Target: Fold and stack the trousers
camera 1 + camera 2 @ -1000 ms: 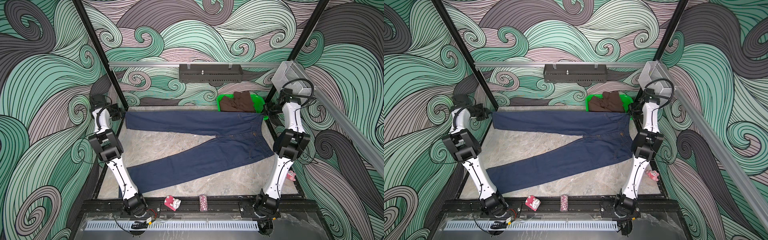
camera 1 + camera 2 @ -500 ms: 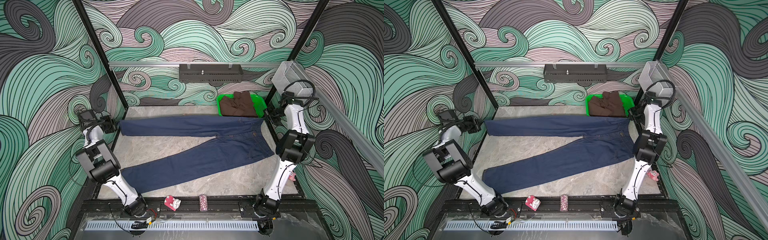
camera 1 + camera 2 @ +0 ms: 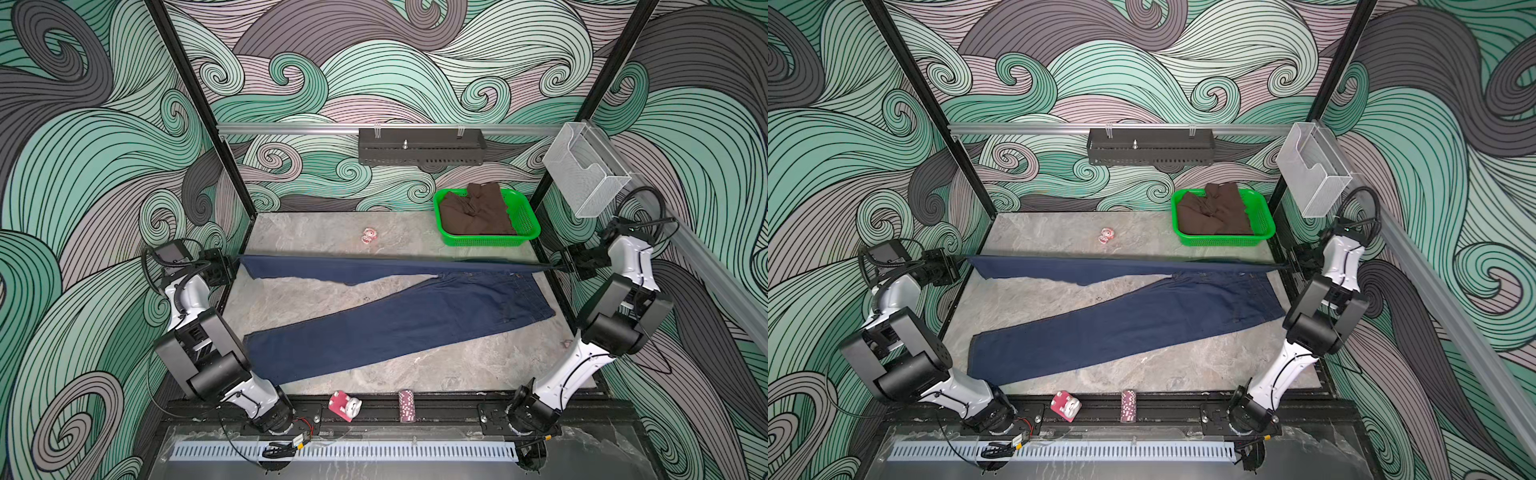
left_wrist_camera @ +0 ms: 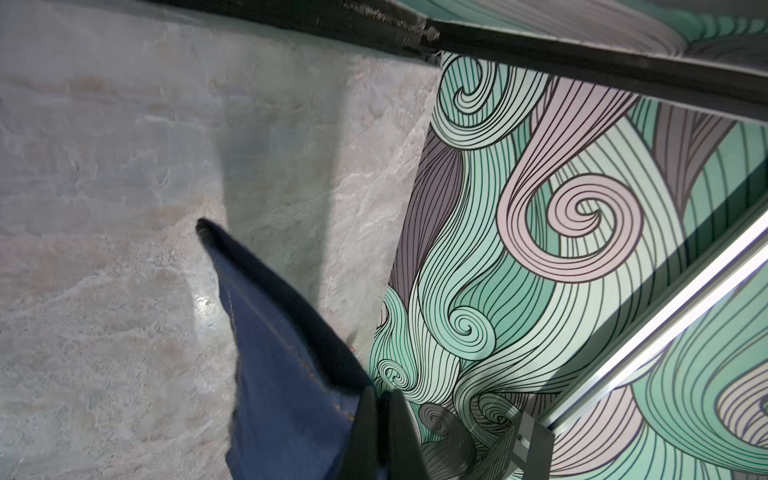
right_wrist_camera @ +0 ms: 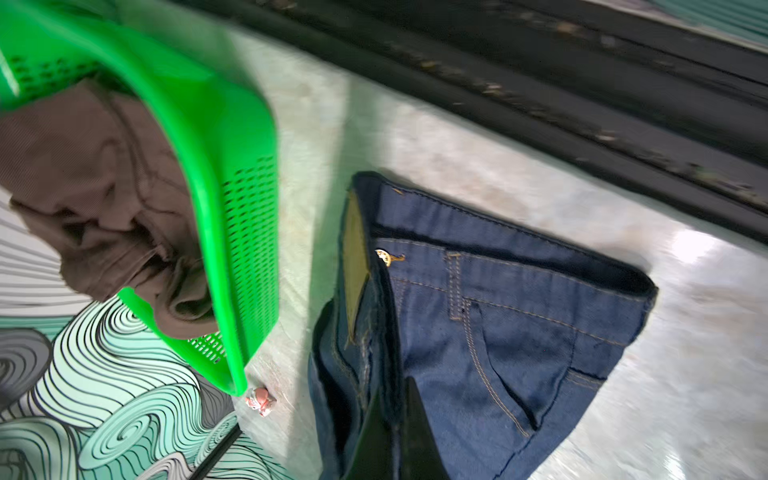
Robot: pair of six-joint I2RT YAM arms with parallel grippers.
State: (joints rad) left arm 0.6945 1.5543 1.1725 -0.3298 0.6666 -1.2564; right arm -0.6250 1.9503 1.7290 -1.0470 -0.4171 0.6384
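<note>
In a top view the trousers span the tabletop: one leg lies slanting toward the front-left corner, while the other is held taut above the middle. Both top views show that raised leg sagging little, as it is stretched between the two grippers. In the left wrist view the left jaws are pinched on the hem. In the right wrist view the right jaws are pinched on fabric near the waistband. Those thick seams seem the surest holds.
</note>
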